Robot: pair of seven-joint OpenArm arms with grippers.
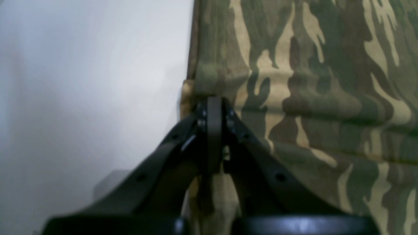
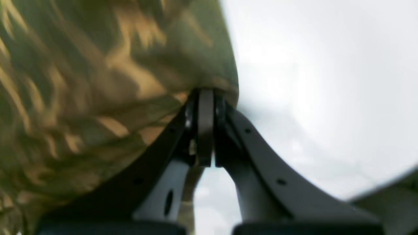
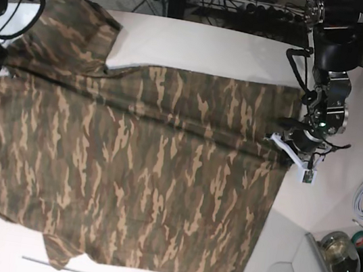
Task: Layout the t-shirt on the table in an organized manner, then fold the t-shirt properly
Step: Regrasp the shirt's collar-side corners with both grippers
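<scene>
Over on the far left of the base view, the right pincer is pressed together on an edge of the t-shirt, cloth bunched right at its tips in its own wrist camera; that view is blurred, so which part of the shirt it has, shoulder or sleeve, I would only guess. Moving across: the shirt lies spread wide over the white tabletop, camouflage face up, mostly flat, with one sleeve reaching to the far left corner and a small flap poking out at the near edge. A few long ripples run across the middle. Now to the right side: the left pincer is pinching the shirt's right edge, tips closed on a doubled bit of cloth at the border where fabric meets bare white. So both arms hold opposite ends, and the laying-out looks nearly done. No fold is made yet; the whole folding half of the job is left.
</scene>
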